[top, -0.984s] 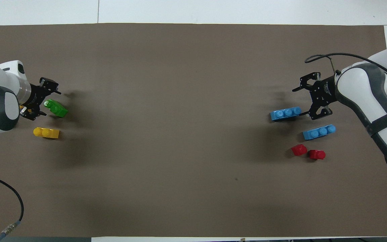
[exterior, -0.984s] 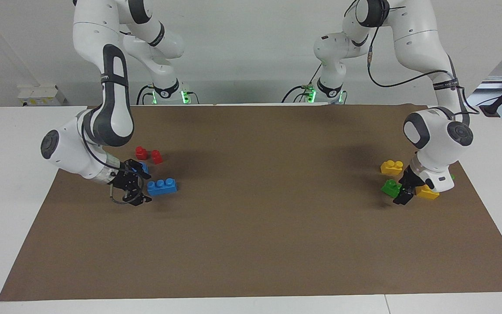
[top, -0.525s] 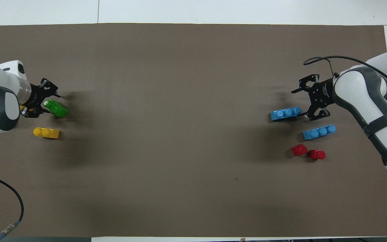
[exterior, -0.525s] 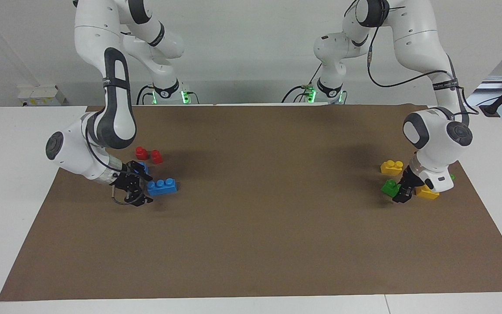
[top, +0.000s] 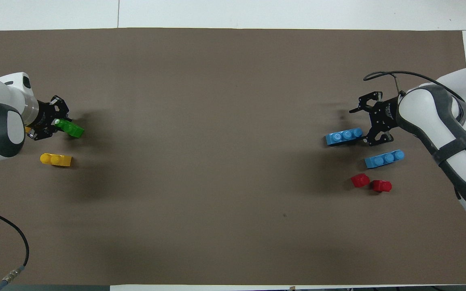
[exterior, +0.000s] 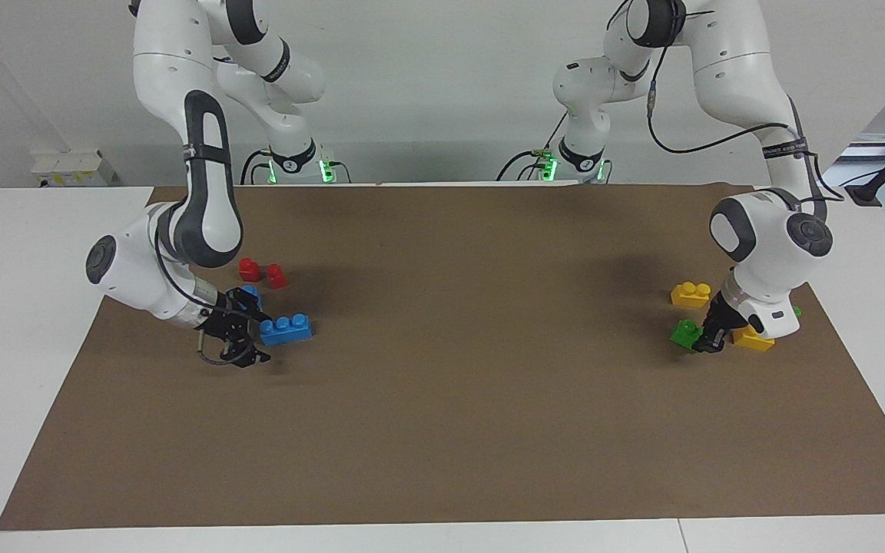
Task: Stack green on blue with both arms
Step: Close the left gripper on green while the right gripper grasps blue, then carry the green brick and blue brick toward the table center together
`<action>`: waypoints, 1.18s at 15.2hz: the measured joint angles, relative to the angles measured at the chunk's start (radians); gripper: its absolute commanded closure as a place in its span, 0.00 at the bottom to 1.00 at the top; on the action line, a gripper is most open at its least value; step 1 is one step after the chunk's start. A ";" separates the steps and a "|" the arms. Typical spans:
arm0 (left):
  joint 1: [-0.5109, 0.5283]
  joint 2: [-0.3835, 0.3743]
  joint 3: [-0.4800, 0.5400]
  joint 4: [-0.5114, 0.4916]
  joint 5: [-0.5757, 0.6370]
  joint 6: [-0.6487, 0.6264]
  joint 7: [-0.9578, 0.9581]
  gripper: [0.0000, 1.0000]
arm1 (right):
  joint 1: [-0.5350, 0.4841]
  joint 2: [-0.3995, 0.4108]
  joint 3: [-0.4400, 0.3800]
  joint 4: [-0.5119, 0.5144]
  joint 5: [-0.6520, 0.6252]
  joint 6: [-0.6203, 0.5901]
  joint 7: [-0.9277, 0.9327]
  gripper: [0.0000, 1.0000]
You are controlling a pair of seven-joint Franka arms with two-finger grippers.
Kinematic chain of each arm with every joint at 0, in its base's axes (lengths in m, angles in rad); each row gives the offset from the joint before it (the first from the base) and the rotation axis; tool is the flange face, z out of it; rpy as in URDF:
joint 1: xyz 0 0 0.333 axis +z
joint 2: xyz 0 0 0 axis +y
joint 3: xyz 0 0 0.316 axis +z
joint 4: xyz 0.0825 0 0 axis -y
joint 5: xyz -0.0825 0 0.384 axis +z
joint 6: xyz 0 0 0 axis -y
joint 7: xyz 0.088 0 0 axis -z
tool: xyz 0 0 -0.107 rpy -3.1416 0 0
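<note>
Green brick: lies on the brown mat at the left arm's end of the table, just beside a yellow brick.
Left gripper: fingers are pinched together on the end of the green brick, not its middle.
Blue brick: rests flat at the right arm's end, with a second blue brick nearer the robots.
Right gripper: low at the blue brick's end, fingers apart, nothing held.
Risk, green: the end grip is likely to let the brick swing or slip out on lifting, so the studs would not line up.
Risk, blue: closing off-centre could push the brick along the mat or knock its twin.
Change, left: a second ago its fingers were spread beside the green brick; now they have closed and the brick has turned slightly.
Change, right: it has edged toward the blue brick; the brick has not moved.
</note>
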 measured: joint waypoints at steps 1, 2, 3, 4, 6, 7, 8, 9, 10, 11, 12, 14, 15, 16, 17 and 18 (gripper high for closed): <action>0.000 -0.009 -0.001 0.004 0.000 -0.014 0.000 1.00 | 0.000 0.000 0.000 -0.001 0.000 0.006 0.000 0.29; -0.001 -0.023 -0.002 0.007 0.000 -0.028 0.000 1.00 | 0.000 0.000 0.000 -0.002 0.000 0.012 0.000 0.32; -0.002 -0.040 -0.004 0.009 0.000 -0.044 0.000 1.00 | 0.001 0.001 0.000 -0.004 0.000 0.016 0.000 0.37; -0.004 -0.061 -0.006 0.011 0.000 -0.066 -0.001 1.00 | 0.001 0.001 0.000 -0.007 0.000 0.022 0.000 0.44; -0.015 -0.108 -0.007 0.012 0.000 -0.115 -0.029 1.00 | 0.001 0.001 0.000 -0.012 0.000 0.030 0.000 0.51; -0.022 -0.131 -0.010 0.013 0.000 -0.136 -0.060 1.00 | 0.001 0.001 0.000 -0.013 0.000 0.031 0.000 0.55; -0.032 -0.151 -0.011 0.013 0.000 -0.153 -0.097 1.00 | 0.002 0.001 0.000 -0.014 0.000 0.032 0.000 0.60; -0.043 -0.170 -0.012 0.013 0.000 -0.169 -0.140 1.00 | 0.002 0.001 0.001 -0.014 0.000 0.032 0.000 0.69; -0.054 -0.188 -0.014 0.013 0.000 -0.189 -0.183 1.00 | 0.002 0.001 0.000 -0.015 0.000 0.032 0.000 0.77; -0.064 -0.207 -0.014 0.013 0.000 -0.214 -0.223 1.00 | 0.002 0.001 0.000 -0.016 0.000 0.032 0.000 0.86; -0.073 -0.227 -0.015 0.013 0.000 -0.243 -0.259 1.00 | 0.003 0.000 0.000 -0.016 0.000 0.032 0.000 0.95; -0.093 -0.270 -0.015 0.013 -0.001 -0.292 -0.341 1.00 | 0.004 0.000 0.001 -0.016 0.000 0.032 0.000 1.00; -0.107 -0.288 -0.016 0.013 -0.001 -0.307 -0.398 1.00 | 0.005 0.000 0.003 -0.016 0.000 0.032 0.000 1.00; -0.123 -0.302 -0.017 0.013 -0.001 -0.312 -0.462 1.00 | 0.006 0.000 0.004 -0.016 0.000 0.032 0.000 1.00; -0.142 -0.315 -0.017 0.012 -0.001 -0.315 -0.530 1.00 | 0.008 0.001 0.007 -0.016 0.000 0.031 0.000 1.00; -0.161 -0.325 -0.018 0.012 -0.001 -0.321 -0.595 1.00 | 0.012 0.000 0.011 -0.014 0.000 0.028 0.000 1.00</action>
